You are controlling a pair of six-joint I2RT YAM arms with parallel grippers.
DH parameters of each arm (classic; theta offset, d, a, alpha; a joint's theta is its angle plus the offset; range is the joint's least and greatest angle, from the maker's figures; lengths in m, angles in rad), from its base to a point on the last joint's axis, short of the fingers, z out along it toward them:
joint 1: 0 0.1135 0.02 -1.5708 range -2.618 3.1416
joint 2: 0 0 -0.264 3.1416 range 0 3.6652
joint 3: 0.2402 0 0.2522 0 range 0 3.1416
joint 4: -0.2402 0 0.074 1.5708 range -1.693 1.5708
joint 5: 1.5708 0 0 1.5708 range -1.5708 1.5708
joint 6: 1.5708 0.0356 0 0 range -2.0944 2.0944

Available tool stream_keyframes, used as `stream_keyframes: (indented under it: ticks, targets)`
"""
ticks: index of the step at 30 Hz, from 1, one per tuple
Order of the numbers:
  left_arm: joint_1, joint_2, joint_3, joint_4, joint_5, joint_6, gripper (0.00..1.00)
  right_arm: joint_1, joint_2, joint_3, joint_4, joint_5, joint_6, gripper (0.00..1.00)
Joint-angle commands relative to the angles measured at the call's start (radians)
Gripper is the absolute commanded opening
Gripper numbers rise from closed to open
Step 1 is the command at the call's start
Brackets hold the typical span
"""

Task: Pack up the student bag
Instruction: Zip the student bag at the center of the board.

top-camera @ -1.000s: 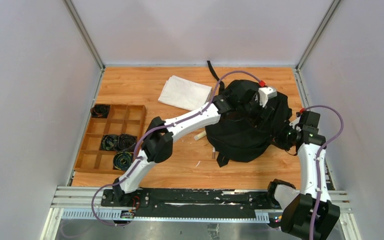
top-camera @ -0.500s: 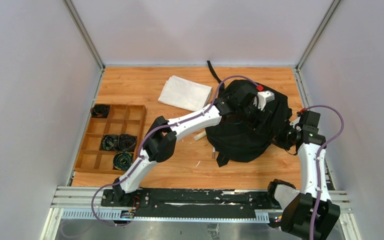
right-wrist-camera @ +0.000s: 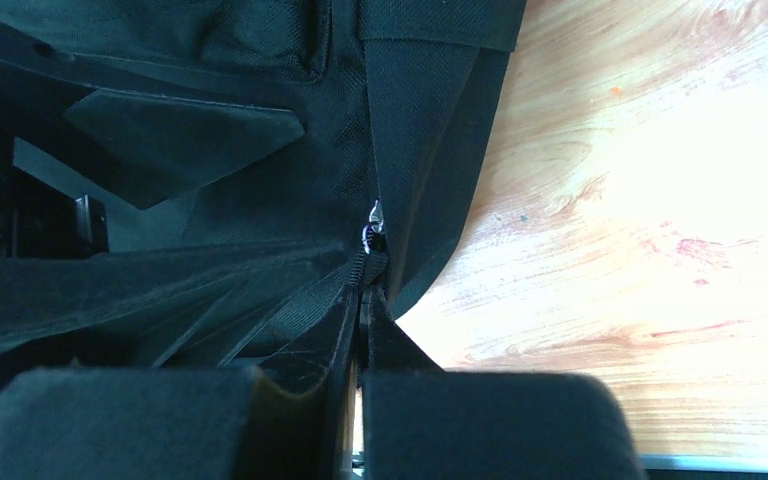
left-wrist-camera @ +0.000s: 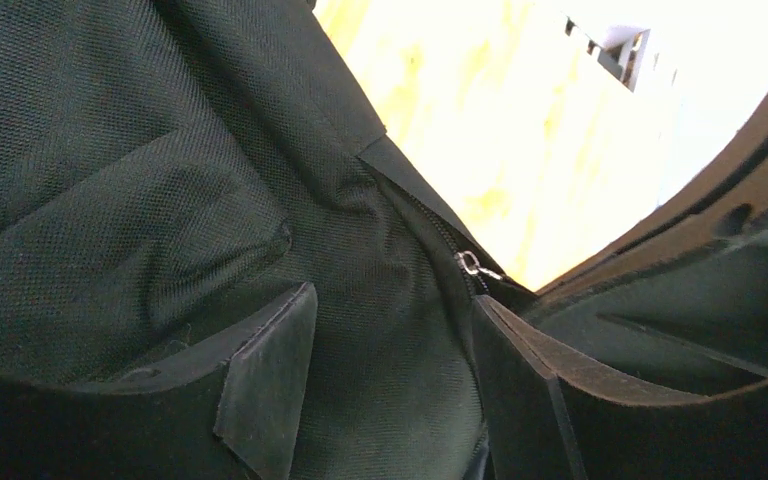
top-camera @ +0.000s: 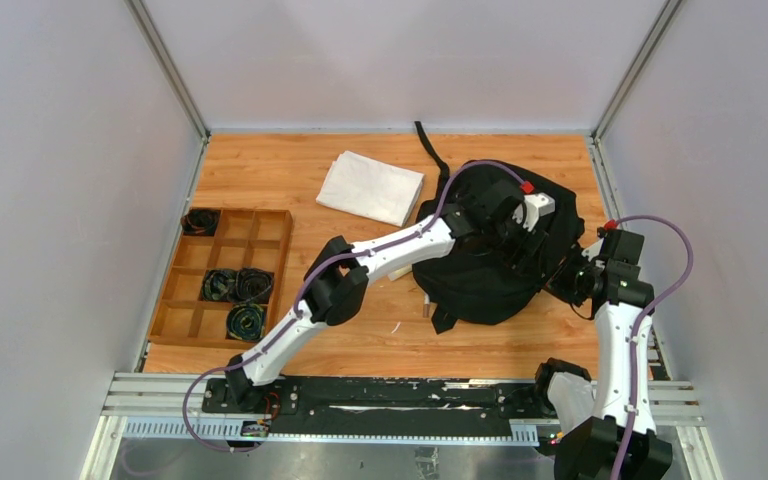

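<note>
- Around the bag: a folded white cloth (top-camera: 370,187) lies just beside the student bag (top-camera: 490,265), toward the far left. A wooden divider tray (top-camera: 222,211) holding coiled dark cables (top-camera: 235,285) sits well apart at the table's left edge. A small pale stick (top-camera: 400,272) rests against the bag's left side.
- The student bag slumps on the right half of the table, one strap (top-camera: 426,145) trailing toward the back wall. The left arm stretches across its top.
- Left gripper (left-wrist-camera: 390,330): fingers parted over the bag's fabric, near a silver zipper pull (left-wrist-camera: 472,266), clasping nothing.
- Right gripper (right-wrist-camera: 362,300): fingers clenched tight on the bag's black edge, just below a zipper pull (right-wrist-camera: 370,235), at the bag's right side.
- The table (top-camera: 290,170) is orange-brown wood, enclosed by pale grey panels (top-camera: 60,150), with a metal rail (top-camera: 390,395) along its near edge.
</note>
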Motion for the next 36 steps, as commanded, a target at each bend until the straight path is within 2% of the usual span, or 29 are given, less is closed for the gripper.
stream_keyframes:
  ticks: [1,6,8,11,14,15,23,26,32,35,36]
  targets:
    - [-0.019,0.034,0.056,-0.023,-0.039,0.055,0.64,0.008,-0.008,-0.014,-0.046,0.010,-0.011,0.00]
    - [-0.032,0.029,0.065,-0.050,-0.141,0.149,0.62,0.008,-0.010,-0.009,-0.051,0.006,-0.015,0.00]
    - [-0.036,0.028,0.066,-0.054,-0.148,0.173,0.56,0.008,-0.010,-0.007,-0.051,0.005,-0.015,0.00]
    - [-0.043,0.031,0.067,-0.060,-0.145,0.195,0.37,0.007,-0.011,-0.005,-0.053,0.008,-0.017,0.00]
    - [-0.044,0.029,0.065,-0.053,-0.137,0.186,0.06,0.008,-0.011,-0.005,-0.055,0.002,-0.025,0.00]
    - [-0.045,0.028,0.065,-0.047,-0.132,0.179,0.00,0.008,-0.012,-0.005,-0.058,-0.005,-0.030,0.00]
    - [-0.045,0.029,0.107,0.037,-0.108,0.089,0.00,0.056,-0.049,-0.029,-0.101,-0.059,-0.012,0.00]
    - [-0.046,0.053,0.160,0.040,-0.091,0.062,0.00,0.120,-0.062,-0.040,-0.105,-0.040,0.016,0.00]
    - [-0.045,0.067,0.184,0.043,-0.080,0.036,0.00,0.360,-0.042,-0.053,-0.076,0.027,0.102,0.00]
    - [-0.039,0.032,0.153,0.029,-0.093,0.033,0.00,0.372,-0.025,-0.027,-0.085,0.067,0.109,0.00]
    - [-0.033,0.011,0.131,0.031,-0.094,0.026,0.10,0.373,-0.024,-0.020,-0.080,0.079,0.112,0.00]
